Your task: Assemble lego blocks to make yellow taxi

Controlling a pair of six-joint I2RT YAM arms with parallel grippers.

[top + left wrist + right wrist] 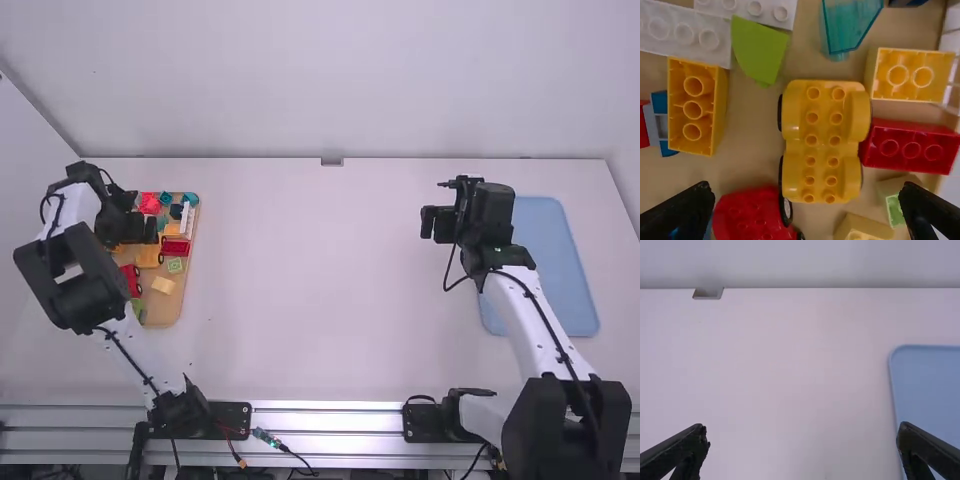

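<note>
- Here's the left gripper [807,189] over at the tan tray [163,312], fingers spread wide, nothing pinched between them.
- And there's the likely heart of the taxi: a yellow wheeled base [822,140] in that tray among the loose blocks, its studs bare!
- Around it, one yellow block [692,105] lies apart, another yellow block [912,75] sits near it, and a red block [910,150] is just beside.
- Over on the right side, the right gripper [803,429] hangs above the white table [320,300], fingers apart too, holding nothing, near the blue tray [545,270].
- So the score: no taxi build visible on the base, and I'd call this the opening stage.
- Left to do, by my reckoning: pick the base, set it down somewhere roomy, then press the body and roof pieces on.
</note>
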